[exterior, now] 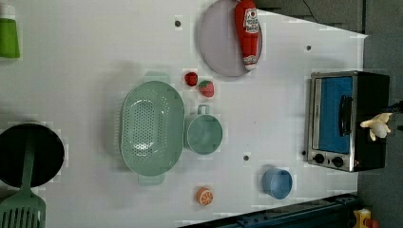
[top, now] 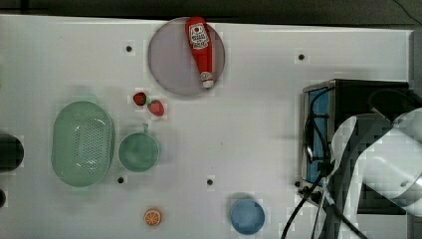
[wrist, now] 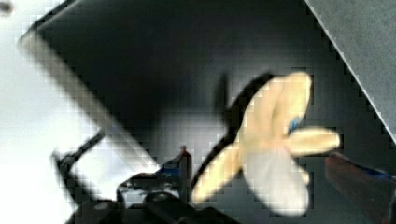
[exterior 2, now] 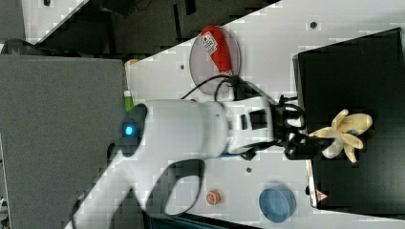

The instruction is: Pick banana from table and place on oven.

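Lying on oven point(exterior 2: 353, 71) matte black top | banana point(exterior 2: 345, 135) pale, peel-splayed

You see a white, rounded arm point(exterior 2: 181, 129) with a blue glowing light, black cables along it, and a black gripper point(exterior 2: 298, 138).

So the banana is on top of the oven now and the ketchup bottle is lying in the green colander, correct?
Not quite. The banana is on top of the oven, as the right view shows. But the ketchup bottle lies on the round grey plate, not in the green colander, which has nothing in it in the top view.
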`<state>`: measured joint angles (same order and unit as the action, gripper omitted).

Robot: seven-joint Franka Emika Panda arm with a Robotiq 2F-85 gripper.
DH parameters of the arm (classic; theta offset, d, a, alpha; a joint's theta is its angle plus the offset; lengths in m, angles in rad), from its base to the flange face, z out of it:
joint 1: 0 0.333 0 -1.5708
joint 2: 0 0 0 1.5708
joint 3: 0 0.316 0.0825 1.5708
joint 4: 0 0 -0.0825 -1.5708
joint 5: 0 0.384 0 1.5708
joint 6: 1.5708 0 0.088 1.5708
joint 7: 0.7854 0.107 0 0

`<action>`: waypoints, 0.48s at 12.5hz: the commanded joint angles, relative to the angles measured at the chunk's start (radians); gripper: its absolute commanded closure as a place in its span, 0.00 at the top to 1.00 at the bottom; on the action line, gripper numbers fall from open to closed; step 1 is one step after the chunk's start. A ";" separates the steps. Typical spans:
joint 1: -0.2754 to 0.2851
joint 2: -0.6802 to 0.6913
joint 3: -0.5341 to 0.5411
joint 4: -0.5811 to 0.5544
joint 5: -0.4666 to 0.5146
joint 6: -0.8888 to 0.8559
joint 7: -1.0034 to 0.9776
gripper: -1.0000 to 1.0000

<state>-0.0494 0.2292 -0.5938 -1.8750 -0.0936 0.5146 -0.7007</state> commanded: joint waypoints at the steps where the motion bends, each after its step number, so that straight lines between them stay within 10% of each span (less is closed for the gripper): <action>1: 0.011 -0.131 0.024 0.136 0.027 -0.178 -0.097 1.00; 6: 0.072 -0.270 0.241 0.161 0.019 -0.413 0.354 1.00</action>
<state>-0.0376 -0.0243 -0.3877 -1.7168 -0.0940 0.1146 -0.5337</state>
